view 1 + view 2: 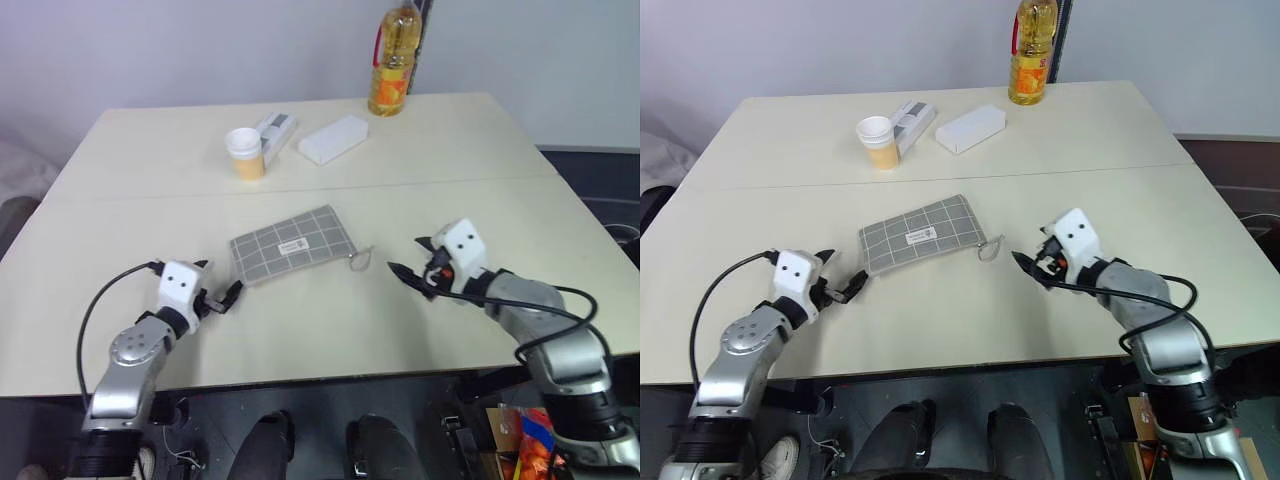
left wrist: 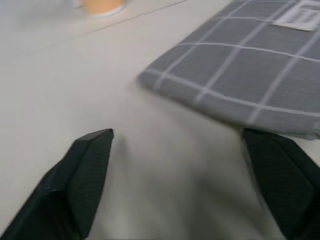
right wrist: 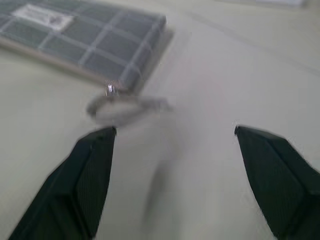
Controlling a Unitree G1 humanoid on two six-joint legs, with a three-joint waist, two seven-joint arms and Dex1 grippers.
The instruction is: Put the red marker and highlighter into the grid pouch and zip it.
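Grid pouch (image 1: 290, 243) lies flat at table (image 1: 480, 140) centre, label up, pull cord (image 1: 360, 258) trailing off its right end. Left gripper (image 1: 222, 296) just beside pouch's left end, fingers spread wide, empty. Right gripper (image 1: 415, 262) near cord, not touching, fingers also wide apart, empty. Cup (image 1: 245, 153), white box (image 1: 333, 138), oil bottle (image 1: 393, 62) at far side. Marker, highlighter: can't see.

Right gripper (image 3: 172, 131) fingers spread wide, empty, over the table (image 3: 240, 65). Grid pouch (image 3: 85, 42) at eleven o'clock, zipper pull cord (image 3: 127, 106) beside its corner.
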